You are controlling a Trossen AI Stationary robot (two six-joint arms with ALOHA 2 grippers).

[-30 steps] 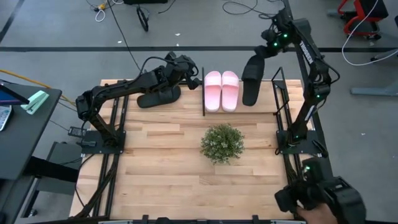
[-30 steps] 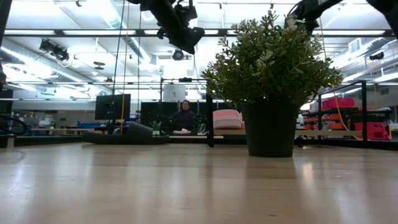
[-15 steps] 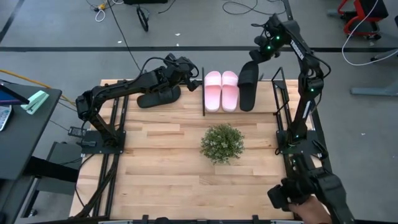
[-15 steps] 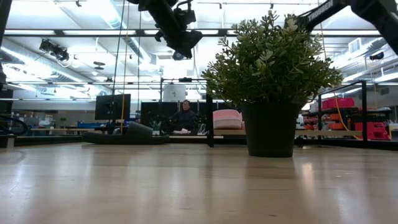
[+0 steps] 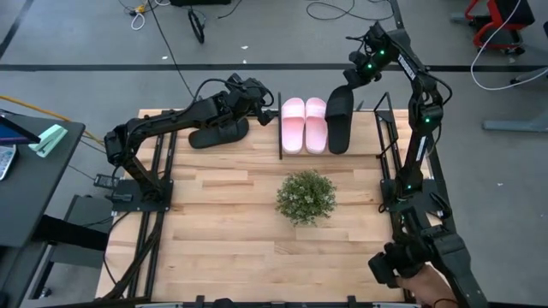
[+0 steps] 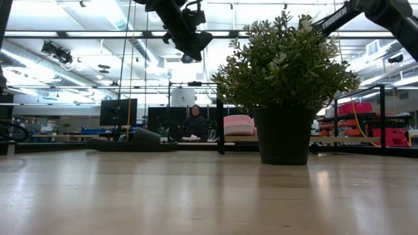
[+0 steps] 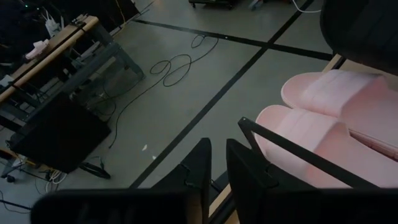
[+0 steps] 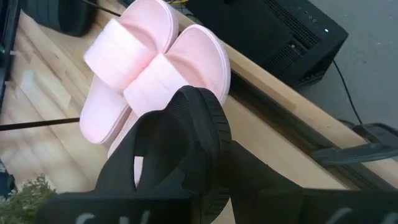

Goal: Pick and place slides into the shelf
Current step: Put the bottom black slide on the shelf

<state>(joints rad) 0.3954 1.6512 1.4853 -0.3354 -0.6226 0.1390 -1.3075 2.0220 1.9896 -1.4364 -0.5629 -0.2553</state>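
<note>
Right now the right gripper point(image 5: 349, 75) is clenched on the far end of a black slide point(image 5: 339, 120), with that slide hanging heel-down into the shelf point(image 5: 378, 128) just beside the pink pair point(image 5: 305, 124), at about 1 o'clock from the plant point(image 5: 305, 196). From the right wrist view the black slide point(image 8: 168, 158) overlaps the edge of the nearer pink slide point(image 8: 177, 68), so the two look touching or very nearly so. Outward from there, the right arm reaches from its base at the table's 3 o'clock edge up over the far edge. The left gripper point(image 5: 261, 101) hovers above the shelf's left end bar at about 11 o'clock from the plant, its fingers point(image 7: 200, 171) nearly together and holding nothing, while the second black slide point(image 5: 217, 133) lies on the table outside the shelf, at 9 o'clock from the pink pair. My judgement: the main risk is letting go while the held slide is tilted, so it topples onto the pink pair or rolls on edge instead of lying flat. Pressing it sideways could also shove the pink slides out of line. A later risk is the left arm clipping the shelf's end bar when it goes for the remaining slide.
</note>
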